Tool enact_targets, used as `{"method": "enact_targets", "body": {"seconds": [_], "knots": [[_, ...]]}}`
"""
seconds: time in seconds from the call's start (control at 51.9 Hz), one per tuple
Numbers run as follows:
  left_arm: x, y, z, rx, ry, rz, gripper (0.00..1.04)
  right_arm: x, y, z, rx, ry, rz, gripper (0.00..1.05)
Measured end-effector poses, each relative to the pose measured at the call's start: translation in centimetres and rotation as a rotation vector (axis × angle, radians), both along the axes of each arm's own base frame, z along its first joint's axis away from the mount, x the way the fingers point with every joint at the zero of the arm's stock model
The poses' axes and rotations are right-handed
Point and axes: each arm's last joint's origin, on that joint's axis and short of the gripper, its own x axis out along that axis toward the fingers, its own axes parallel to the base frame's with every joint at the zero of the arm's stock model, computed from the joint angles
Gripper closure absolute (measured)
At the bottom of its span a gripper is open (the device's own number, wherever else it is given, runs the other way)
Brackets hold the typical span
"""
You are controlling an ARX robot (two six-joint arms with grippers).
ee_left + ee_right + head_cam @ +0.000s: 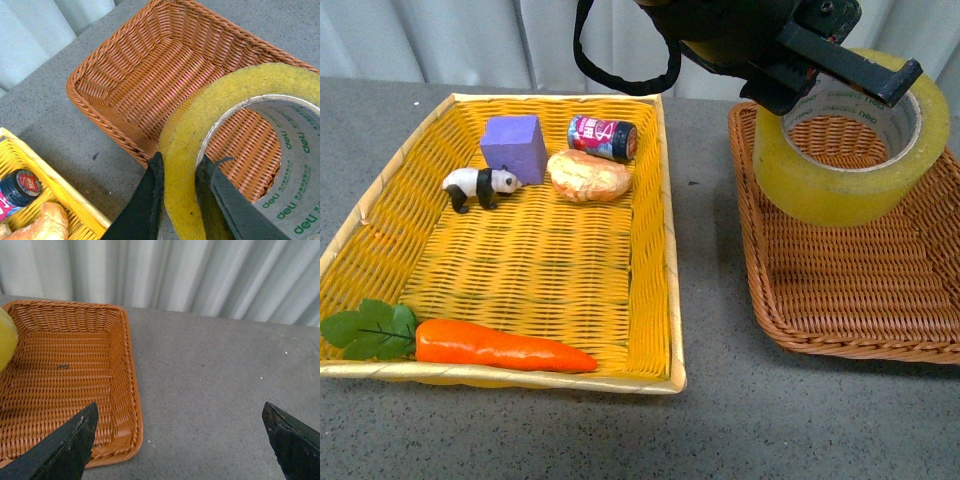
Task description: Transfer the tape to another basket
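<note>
Grey table (720, 420), left tool (181, 159) clamps tape (850, 180) above basket (860, 290), near rim

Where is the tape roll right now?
The tape hangs at the front view's upper right, clamped in the left pincer above the brown basket.

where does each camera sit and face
Front view: on the robot's body, facing forward over a bright yellow woven tray and a orange-brown wicker basket; the left gripper holds a wide yellowish packing tape roll above the basket.
Left wrist view: on the left wrist, looking along its black fingers, clamped on the roll's wall, down into the basket.
Right wrist view: on the right wrist, facing the basket, grey table and pale curtain; right gripper open.
Shared: all three show the basket and the roll.
</note>
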Motion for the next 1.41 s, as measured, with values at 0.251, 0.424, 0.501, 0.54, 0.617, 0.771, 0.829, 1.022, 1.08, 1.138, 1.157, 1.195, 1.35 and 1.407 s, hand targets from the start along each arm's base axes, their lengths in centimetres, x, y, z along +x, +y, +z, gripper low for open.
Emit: {"method": "enact_targets", "body": {"seconds": [0.251,0.424,0.501,0.54,0.617,0.771,0.829,1.022,1.08,1.138,1.157,1.195,1.35,1.407], "knots": [[-0.1,-0.1,0.0,-0.001,0.001,-0.004,0.90,8.4,-1.4,3.4,0.011,0.168,0.325,0.09],[0.0,0.0,0.0,0.000,0.000,0.000,0.90,12.6,-0.7,4.5,0.046,0.273,0.498,0.09],[-0.1,-0.1,0.0,0.000,0.000,-0.003,0.90,14.3,-0.2,5.0,0.051,0.310,0.562,0.09],[-0.1,-0.1,0.0,0.000,0.000,-0.003,0.90,14.9,0.1,5.2,0.049,0.328,0.586,0.09],[-0.1,-0.1,0.0,-0.001,0.001,-0.006,0.90,16.6,1.0,5.5,0.038,0.379,0.669,0.09],[-0.1,-0.1,0.0,0.000,0.000,-0.002,0.90,19.0,2.1,5.4,0.002,0.463,0.749,0.09],[0.0,-0.1,0.0,0.000,0.000,-0.002,0.90,19.7,2.5,5.0,-0.014,0.505,0.770,0.09],[-0.1,-0.1,0.0,0.000,0.000,-0.002,0.90,21.2,3.1,3.7,-0.053,0.566,0.803,0.09],[-0.1,-0.1,0.0,0.000,-0.001,-0.002,0.90,21.8,3.4,3.3,-0.056,0.581,0.815,0.09],[-0.1,-0.1,0.0,0.000,0.000,-0.003,0.90,22.4,3.6,3.1,-0.062,0.590,0.826,0.09],[-0.1,-0.1,0.0,0.000,0.000,-0.002,0.90,22.5,3.6,3.1,-0.063,0.592,0.827,0.09],[-0.1,-0.1,0.0,0.001,-0.001,-0.002,0.90,22.7,3.7,3.0,-0.066,0.596,0.832,0.09],[-0.1,-0.1,0.0,0.001,-0.001,-0.003,0.90,23.5,3.9,2.7,-0.076,0.612,0.843,0.09],[-0.1,-0.1,0.0,0.001,-0.001,-0.002,0.90,23.6,4.0,2.6,-0.075,0.614,0.845,0.12]]}}
